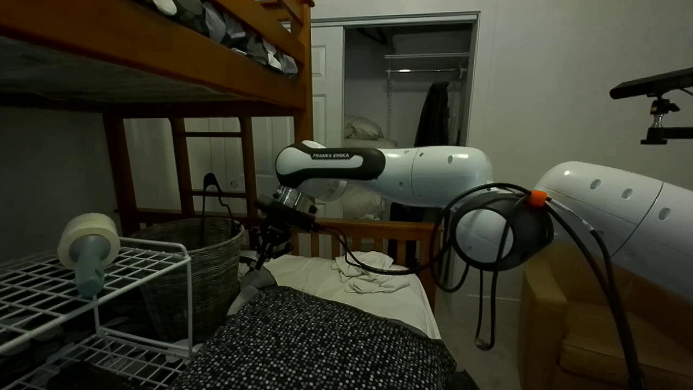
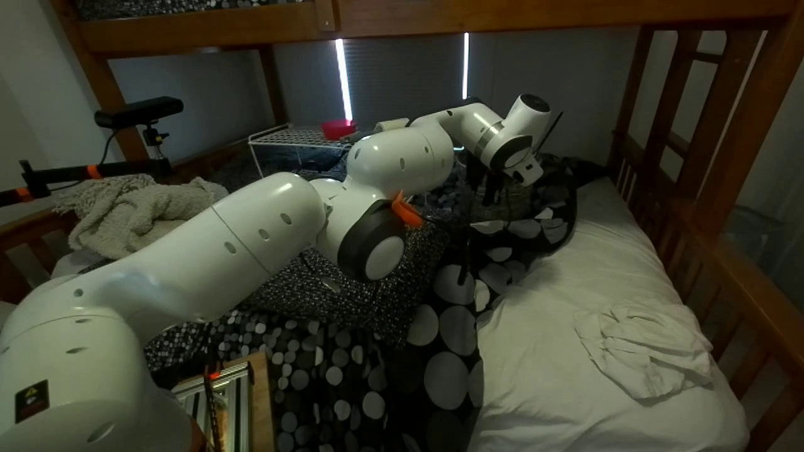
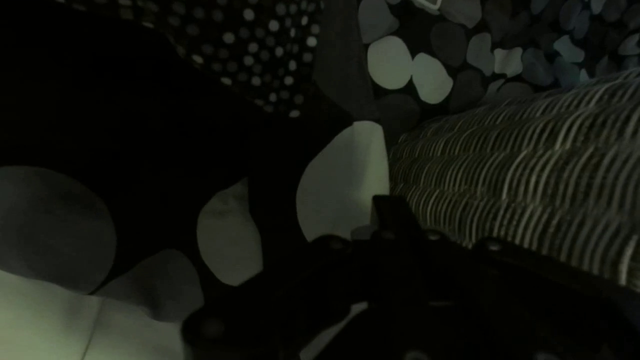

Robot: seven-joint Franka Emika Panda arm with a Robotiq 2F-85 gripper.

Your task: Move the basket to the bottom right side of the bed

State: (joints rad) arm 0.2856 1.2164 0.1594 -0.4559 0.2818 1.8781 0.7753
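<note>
Grey and woven, the basket is standing roughly upright on the bed, just left of the gripper in an exterior view, its handle rising well above the jaws. Those jaws are apparently lying together, holding nothing; the wrist view is showing the basket's ribbed side but leaving out that handle

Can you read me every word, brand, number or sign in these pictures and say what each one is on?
"FRANKA EMIKA": on the dark trim of the robot arm.
Black label with a yellow sign, low on the arm: too small to read.
I can make out no other text.
</note>
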